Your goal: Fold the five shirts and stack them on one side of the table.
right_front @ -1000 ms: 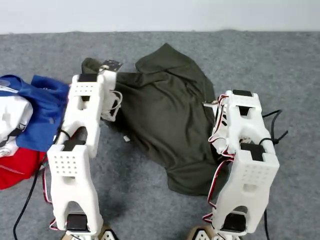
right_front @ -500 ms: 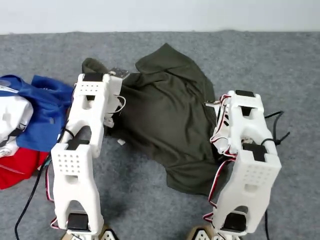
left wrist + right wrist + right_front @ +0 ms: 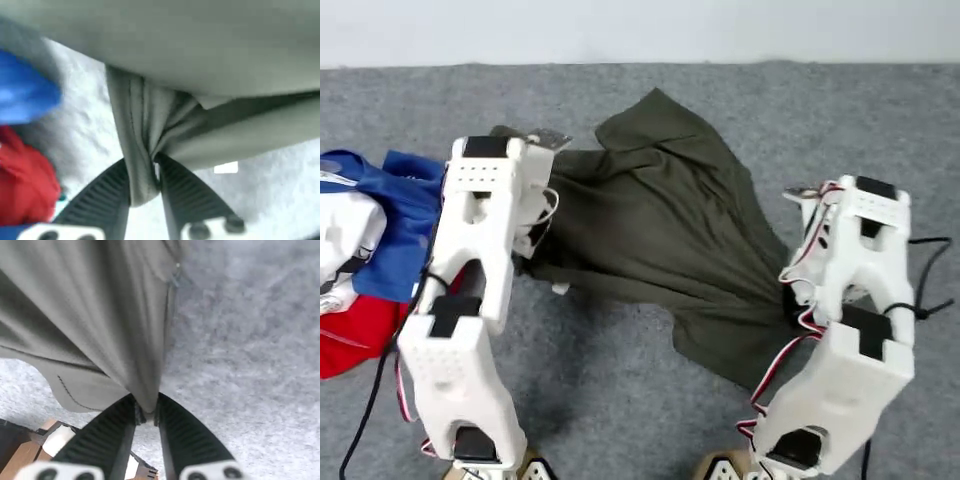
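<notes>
The grey table (image 3: 880, 120) carries the olive shirt (image 3: 660, 220), pulled taut across the middle between the two arms. A heap made up of a blue shirt (image 3: 405, 215), a white shirt (image 3: 340, 240) and a red shirt (image 3: 350, 335) lies just off the olive shirt's left side. The left gripper (image 3: 152, 167) is pinched tight on a bunched fold at the olive shirt's left edge, and the right gripper (image 3: 146, 412) is clamped the same way on a fold at its right, near corner.
</notes>
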Controlling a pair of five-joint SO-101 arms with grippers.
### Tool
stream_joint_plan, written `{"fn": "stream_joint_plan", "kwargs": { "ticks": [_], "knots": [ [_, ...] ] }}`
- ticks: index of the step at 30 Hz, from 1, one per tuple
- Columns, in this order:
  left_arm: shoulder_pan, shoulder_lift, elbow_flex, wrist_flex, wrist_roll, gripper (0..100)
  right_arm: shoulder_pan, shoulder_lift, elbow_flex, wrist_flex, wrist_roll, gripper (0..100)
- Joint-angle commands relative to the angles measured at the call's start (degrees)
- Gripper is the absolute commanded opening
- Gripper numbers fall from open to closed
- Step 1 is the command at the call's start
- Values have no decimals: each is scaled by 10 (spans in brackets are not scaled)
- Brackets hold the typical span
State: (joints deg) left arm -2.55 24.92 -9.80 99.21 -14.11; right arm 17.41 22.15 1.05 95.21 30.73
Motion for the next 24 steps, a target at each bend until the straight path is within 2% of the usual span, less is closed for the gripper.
{"fn": "stream_joint_plan", "kwargs": {
  "ticks": [1,5,9,11,13,18,24],
  "knots": [
    [-5,-62,73,0,-38,13,18,-30,-3,-7,2,13],
    [-1,-63,127,-72,-46,13,13,-15,21,-46,5,57],
    [-1,-63,178,-197,-45,13,-2,12,13,-40,28,231],
    [-1,-63,212,-254,-43,13,-16,7,-3,0,69,306],
    [-1,-63,245,-278,-42,13,-33,-14,-27,59,98,357],
    [-2,-63,327,-321,-43,13,-77,-131,8,77,147,354],
    [-2,-69,355,-341,-42,13,-221,-304,258,71,235,312]
  ]
}}
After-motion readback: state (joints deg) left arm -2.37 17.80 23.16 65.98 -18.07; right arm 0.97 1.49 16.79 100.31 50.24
